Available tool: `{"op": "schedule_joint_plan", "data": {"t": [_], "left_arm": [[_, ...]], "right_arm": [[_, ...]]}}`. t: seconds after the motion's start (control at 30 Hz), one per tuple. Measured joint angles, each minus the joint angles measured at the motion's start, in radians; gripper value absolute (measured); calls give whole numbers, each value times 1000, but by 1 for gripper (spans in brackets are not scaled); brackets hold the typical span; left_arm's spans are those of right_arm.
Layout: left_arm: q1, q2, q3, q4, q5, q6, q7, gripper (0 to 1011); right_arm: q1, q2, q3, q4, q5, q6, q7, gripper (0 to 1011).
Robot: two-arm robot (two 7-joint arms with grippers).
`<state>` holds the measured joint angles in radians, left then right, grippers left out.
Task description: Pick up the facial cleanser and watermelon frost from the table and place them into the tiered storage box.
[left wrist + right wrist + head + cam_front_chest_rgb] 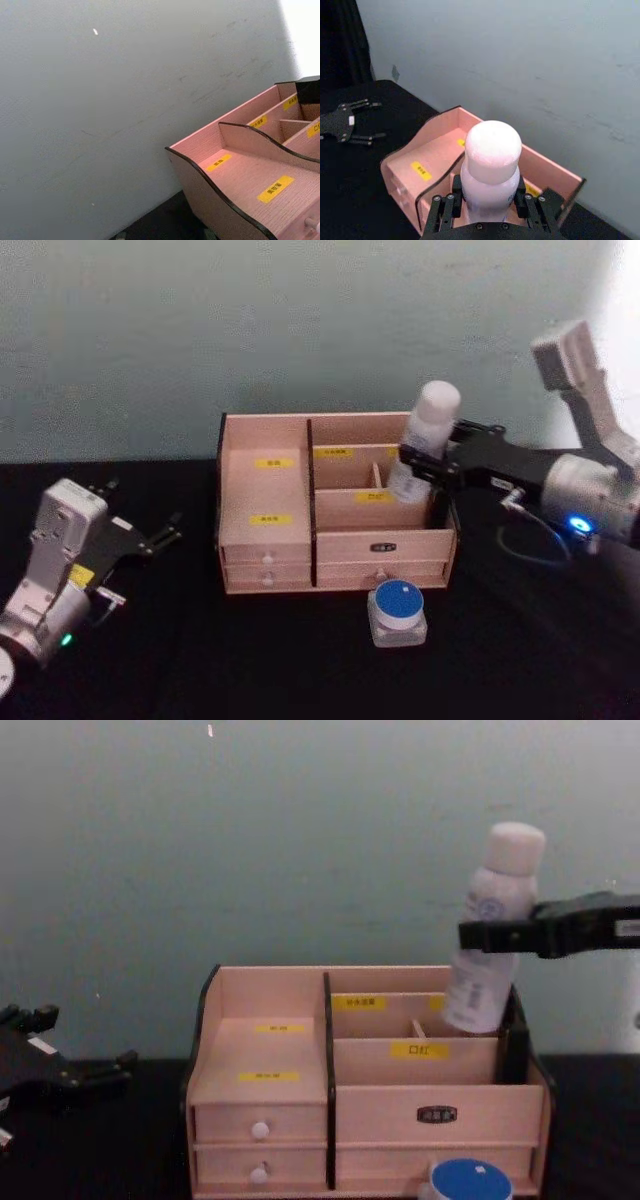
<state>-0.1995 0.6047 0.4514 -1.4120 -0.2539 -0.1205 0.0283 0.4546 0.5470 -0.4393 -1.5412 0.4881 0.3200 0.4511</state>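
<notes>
Above the rear right compartment: facial cleanser (480, 990), white bottle with a rounded cap, tilted a little, cap leaning to the right. Base is down at about divider level; can't tell if it touches the floor of the compartment.
Grip: right gripper (428, 462) reaches in from the right, jaws closed on the bottle's mid body, below the shoulder.
Handling, cleanser: looks like stiff smooth plastic, probably light to medium weight. Round and slick, so it could rotate or slide in the jaws. It's tall and narrow, so likely to tip if let go while leaning.
Hold point: mid body looks right; the cap is domed and would slip.
Box: tiered storage box (380, 1105) sits mid counter, drawers closed, open compartments facing up.
Second item: watermelon frost (398, 612), judged to be the squat blue-lidded jar on the counter (520, 640) just in front of the box. Looks rigid and stable; take it across the sides under the lid.
Left gripper (145, 508): held still far left above the counter, jaws open, holding nothing.
</notes>
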Motion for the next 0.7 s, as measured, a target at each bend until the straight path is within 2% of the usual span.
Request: {"op": "schedule_joint_plan", "data": {"t": [0.13,0.33,0.7], "left_arm": [[0,0,0,0,0,0,0,1002],[0,0,0,0,0,0,0,1001],[0,0,0,0,0,0,0,1001]], "right_arm": [[60,-45,-32,64,-21,6,-1,599],[111,-92,-60,122,-39,17,0,596],[162,-141,-87,186,-59,37,3,599]]}}
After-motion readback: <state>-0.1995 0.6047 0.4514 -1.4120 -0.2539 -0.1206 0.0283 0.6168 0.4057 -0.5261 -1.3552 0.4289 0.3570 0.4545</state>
